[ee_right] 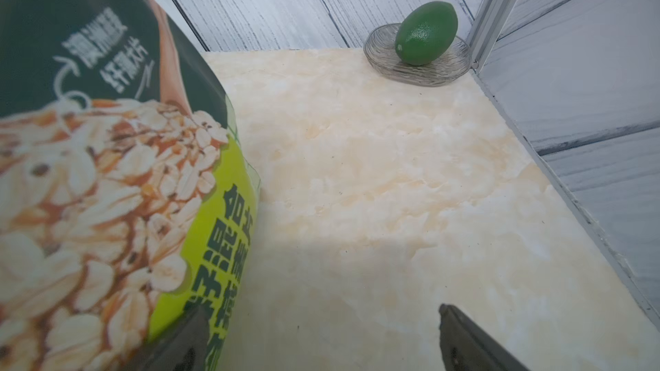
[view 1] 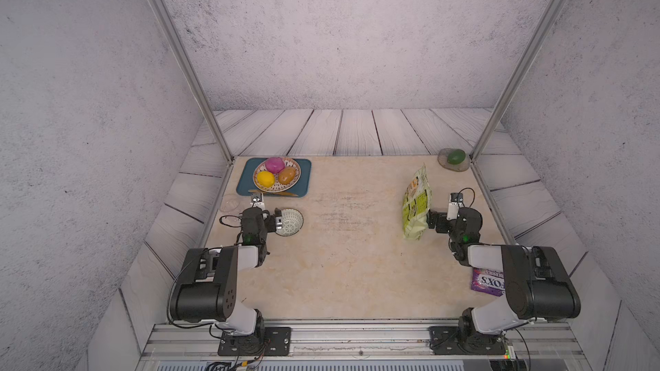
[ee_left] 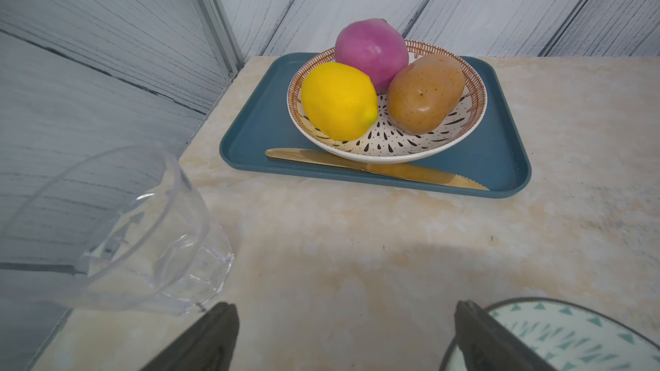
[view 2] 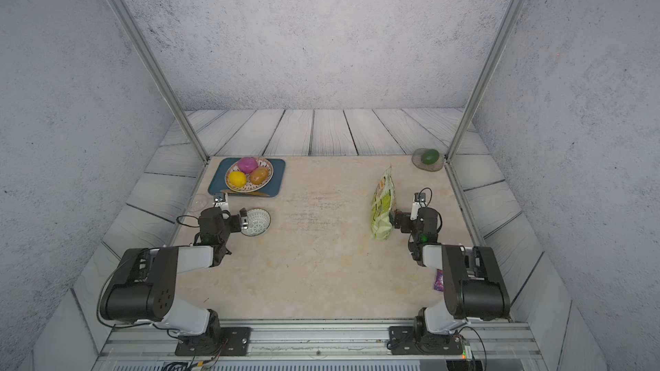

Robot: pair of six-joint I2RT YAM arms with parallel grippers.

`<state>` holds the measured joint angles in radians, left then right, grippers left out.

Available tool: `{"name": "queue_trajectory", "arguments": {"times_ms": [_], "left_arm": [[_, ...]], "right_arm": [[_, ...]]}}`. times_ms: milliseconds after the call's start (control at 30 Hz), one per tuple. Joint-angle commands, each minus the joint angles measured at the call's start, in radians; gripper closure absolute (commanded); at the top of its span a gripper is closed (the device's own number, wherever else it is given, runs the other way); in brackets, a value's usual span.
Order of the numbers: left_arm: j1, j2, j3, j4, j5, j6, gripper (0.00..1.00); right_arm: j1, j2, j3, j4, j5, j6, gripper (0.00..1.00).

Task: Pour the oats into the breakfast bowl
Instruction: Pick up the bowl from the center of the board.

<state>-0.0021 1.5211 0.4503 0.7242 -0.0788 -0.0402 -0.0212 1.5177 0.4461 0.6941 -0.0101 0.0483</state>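
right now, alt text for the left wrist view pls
The open left gripper reaches over the tabletop, one finger by the breakfast bowl, a clear cup near the other. Beyond, a blue tray holds a gold knife and a plate of lemon, purple onion and potato.

Soft, even light comes from overhead. In my right wrist view the oats pouch (ee_right: 107, 190) is blurred up close (its print smears), a dim shadow lies on the table (ee_right: 393, 173) just beside it, and the lime (ee_right: 426, 32) beyond it is sharp.
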Motion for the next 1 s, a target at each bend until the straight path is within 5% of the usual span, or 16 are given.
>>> {"name": "queue_trajectory", "arguments": {"times_ms": [0, 633, 800, 967], "left_arm": [[0.002, 0.007, 0.018, 0.014, -0.004, 0.014, 0.00], [0.001, -0.008, 0.045, -0.011, -0.037, 0.006, 0.00], [0.001, -0.120, 0.380, -0.720, -0.207, -0.180, 0.00], [0.012, -0.146, 0.598, -1.037, -0.096, -0.321, 0.00]], "right_arm": [[0.003, 0.011, 0.017, 0.017, -0.019, -0.005, 0.01], [0.003, -0.020, 0.009, 0.033, -0.032, -0.009, 0.01], [0.003, -0.228, 0.270, -0.729, 0.179, 0.224, 0.01], [-0.004, -0.307, 0.460, -1.159, 0.274, 0.417, 0.01]]}}
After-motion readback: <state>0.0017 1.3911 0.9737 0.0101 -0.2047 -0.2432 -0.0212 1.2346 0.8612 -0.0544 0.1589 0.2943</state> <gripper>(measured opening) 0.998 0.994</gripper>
